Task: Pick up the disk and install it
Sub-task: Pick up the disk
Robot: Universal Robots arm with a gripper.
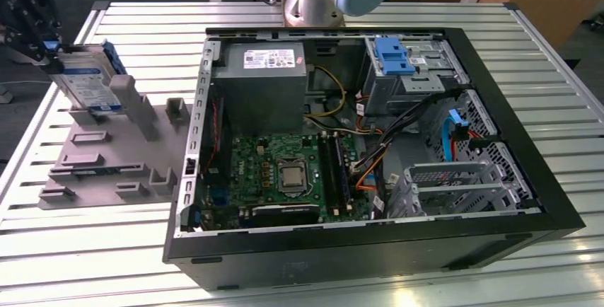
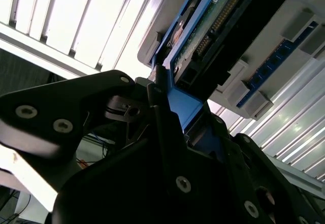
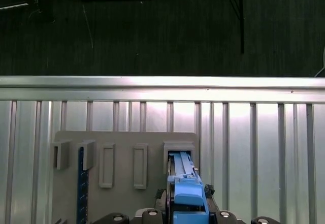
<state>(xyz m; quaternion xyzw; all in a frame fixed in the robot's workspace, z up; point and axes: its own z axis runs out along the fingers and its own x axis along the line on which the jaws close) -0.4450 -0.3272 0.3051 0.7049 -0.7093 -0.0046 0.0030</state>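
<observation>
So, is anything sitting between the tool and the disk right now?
Nothing visible. The tool sits right at the blue frame of the disk, and the disk stands in a slot of the grey holder.

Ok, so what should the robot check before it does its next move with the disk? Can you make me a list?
1. The disk stands in a slot of the grey holder: ok.
2. The gripper is right at the disk's blue frame: ok.
3. The disk is held tight: cannot tell.
4. The computer case is open, with its side off: ok.
5. The drive cage has a free place: cannot tell; a blue bracket sits on top of it.
6. The black cables beside the cage are out of the way: cannot tell.
</observation>
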